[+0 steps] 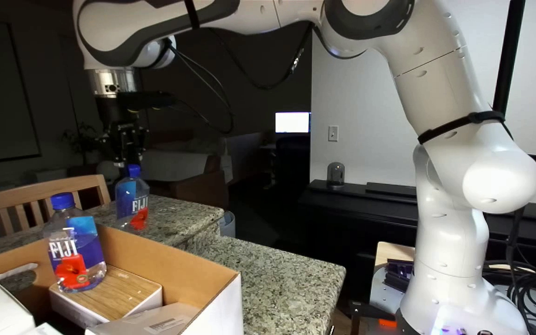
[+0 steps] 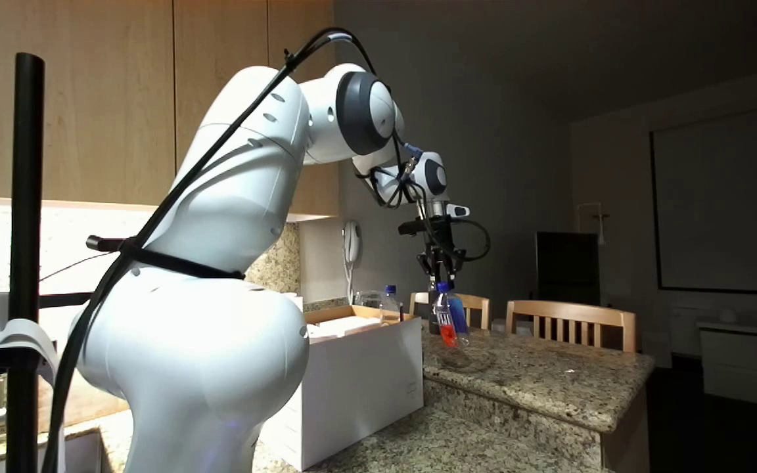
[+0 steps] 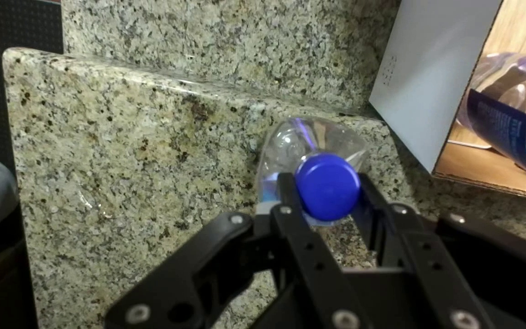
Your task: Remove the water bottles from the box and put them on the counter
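Counter (image 3: 107, 183), granite, two levels, spread below the fingers (image 3: 289, 196). Box (image 2: 365, 387) off to one side of the fingers, not touching them. Held bottle (image 2: 449, 318), clear plastic, straight under the fingers, over the raised part of the counter, slightly tilted by the look of it; from where I stand, can't tell if its base touches. Boxed bottle (image 1: 75, 246), same kind, across the box wall from the fingers, near upright, seemingly on a wood-topped block (image 1: 119, 291).

Handling, my guess: can't see how full they are, so treat as heavy — if full, the weight sits well below the fingers and may swing. Bodies look smooth, thin and soft; a hard squeeze would likely dent them, a light one slip. Not fragile, though; a short drop shouldn't crack one.

Fingers stand narrow, one each side of the held bottle's cap (image 3: 328, 187), gripping it — likely the stiffest bit and best hold, but small and round, so the bottle could pivot between them. For the boxed bottle, same spot: its cap (image 1: 62, 200) stands above the box rim, so bring the fingers down from overhead and pinch cap or neck.
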`<move>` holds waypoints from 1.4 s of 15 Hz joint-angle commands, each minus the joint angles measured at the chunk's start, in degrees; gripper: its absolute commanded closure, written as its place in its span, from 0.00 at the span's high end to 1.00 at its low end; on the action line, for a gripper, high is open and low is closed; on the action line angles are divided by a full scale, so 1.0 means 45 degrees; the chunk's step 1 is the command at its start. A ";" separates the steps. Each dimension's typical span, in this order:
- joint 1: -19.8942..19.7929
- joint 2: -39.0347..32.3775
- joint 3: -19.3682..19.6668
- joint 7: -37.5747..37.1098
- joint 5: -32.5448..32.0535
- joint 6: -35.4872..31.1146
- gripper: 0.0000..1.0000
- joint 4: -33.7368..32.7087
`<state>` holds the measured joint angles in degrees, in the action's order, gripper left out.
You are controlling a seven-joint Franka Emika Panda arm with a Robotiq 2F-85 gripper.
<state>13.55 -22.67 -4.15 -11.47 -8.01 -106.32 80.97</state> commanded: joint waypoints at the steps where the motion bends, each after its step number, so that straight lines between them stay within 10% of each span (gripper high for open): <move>1: 0.0042 -0.0600 0.0195 -0.0684 -0.0410 -0.0046 0.15 -0.0346; 16: 0.0047 -0.1804 0.0750 -0.1205 -0.0283 -0.0315 0.15 -0.1268; 17: 0.0043 -0.1822 0.0744 -0.1198 -0.0265 -0.0315 0.58 -0.1297; 21: 0.0072 -0.1868 0.0736 -0.1182 -0.0266 -0.0300 0.77 -0.1407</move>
<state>13.68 -30.43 -0.80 -15.09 -8.18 -107.31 75.75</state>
